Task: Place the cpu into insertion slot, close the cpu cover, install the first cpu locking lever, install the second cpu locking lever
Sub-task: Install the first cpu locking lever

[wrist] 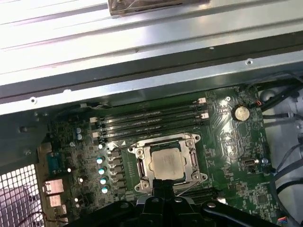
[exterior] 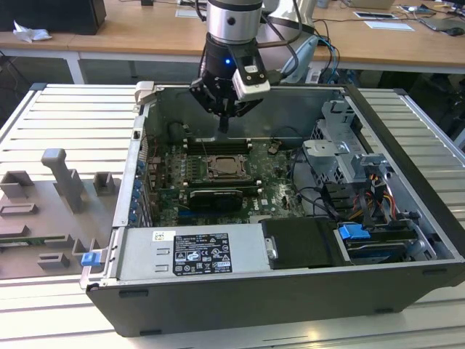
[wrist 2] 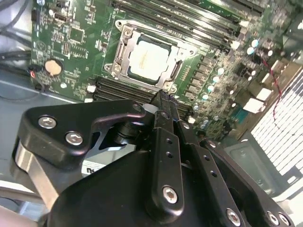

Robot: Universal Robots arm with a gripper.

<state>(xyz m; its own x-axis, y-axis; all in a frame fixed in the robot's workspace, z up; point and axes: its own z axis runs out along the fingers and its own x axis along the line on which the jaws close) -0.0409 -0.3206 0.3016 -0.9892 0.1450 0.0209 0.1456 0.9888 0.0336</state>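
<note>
Gripper (exterior: 224, 123) over open computer case (exterior: 407, 138); cpu (wrist 2: 150, 57) seated.
Arm (exterior: 232, 22) vertical, gripper narrowed shut, empty, above cpu in insertion slot (exterior: 245, 169).

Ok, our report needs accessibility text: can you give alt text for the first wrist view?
The cpu sits in the insertion slot on the green board, with the silvery cpu cover lying flat around it. The shut black gripper hangs near the slot's edge.
</note>
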